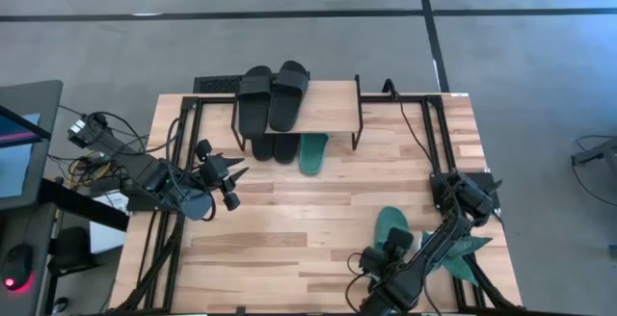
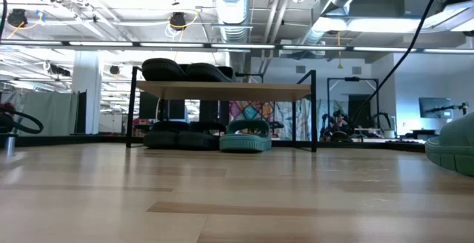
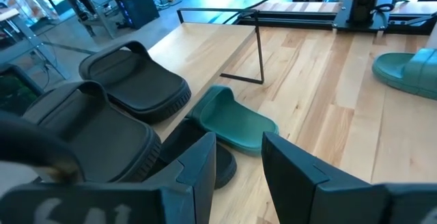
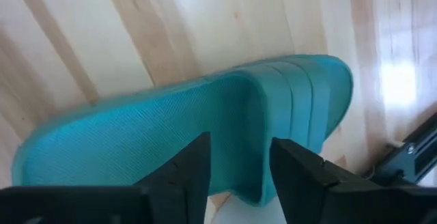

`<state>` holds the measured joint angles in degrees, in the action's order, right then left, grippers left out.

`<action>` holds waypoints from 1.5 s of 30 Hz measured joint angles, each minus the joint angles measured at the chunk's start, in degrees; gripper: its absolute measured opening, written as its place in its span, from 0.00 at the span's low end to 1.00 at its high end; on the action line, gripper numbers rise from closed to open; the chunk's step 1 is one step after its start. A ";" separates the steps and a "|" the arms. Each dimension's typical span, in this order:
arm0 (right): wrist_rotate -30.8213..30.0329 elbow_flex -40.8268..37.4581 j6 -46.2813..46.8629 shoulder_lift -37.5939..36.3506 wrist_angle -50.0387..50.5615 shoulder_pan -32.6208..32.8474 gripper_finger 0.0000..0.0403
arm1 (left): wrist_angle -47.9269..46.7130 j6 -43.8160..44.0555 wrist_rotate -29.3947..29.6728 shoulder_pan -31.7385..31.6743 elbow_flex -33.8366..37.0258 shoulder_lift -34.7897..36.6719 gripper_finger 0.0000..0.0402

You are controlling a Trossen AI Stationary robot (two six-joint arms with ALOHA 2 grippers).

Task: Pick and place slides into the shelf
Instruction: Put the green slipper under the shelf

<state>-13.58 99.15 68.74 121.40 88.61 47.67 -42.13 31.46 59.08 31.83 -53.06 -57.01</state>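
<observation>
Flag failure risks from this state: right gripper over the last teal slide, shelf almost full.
1. The right gripper hangs open over the loose teal slide, with one finger near the strap's edge; closing there could grip only partly and slip.
2. Under the shelf, the free floor space lies beside the placed teal slide, next to a thin leg; the carried slide may clip it.
3. The left gripper waits near the shelf's front, but clear of the approach.

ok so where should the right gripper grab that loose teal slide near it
Best by the wide strap of the teal slide, from straight above. It lies flat on the table, strap arching up, and the open right gripper hangs over it.
</observation>
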 joint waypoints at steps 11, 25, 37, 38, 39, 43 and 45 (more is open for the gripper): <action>-0.29 -3.53 -4.73 0.09 0.31 -3.07 0.35 | 0.00 -0.45 0.22 0.00 0.00 0.00 0.27; 1.70 -7.96 -4.88 0.09 -2.91 -2.70 0.35 | 0.00 -0.41 0.22 0.00 0.00 0.00 0.27; 0.47 -9.06 -4.78 0.08 -2.29 -3.18 0.20 | 0.02 -0.39 0.22 0.00 0.00 0.00 0.27; 0.49 -9.22 -4.73 0.09 -2.28 -3.18 0.16 | 0.02 -0.37 0.22 0.00 0.00 0.00 0.27; 0.46 -9.27 -4.73 0.09 -2.28 -3.20 0.11 | 0.02 -0.37 0.22 0.00 0.00 0.00 0.27; 0.00 -9.25 -4.04 0.04 -2.01 -3.20 0.03 | 0.02 0.20 0.13 0.00 0.00 0.00 0.27; -0.19 -9.25 -2.67 0.04 -1.53 -3.18 0.04 | 0.02 0.61 0.09 0.00 0.00 0.00 0.27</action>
<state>-13.77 89.91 66.07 121.45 87.07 44.49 -42.11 32.07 59.18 31.83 -53.06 -57.01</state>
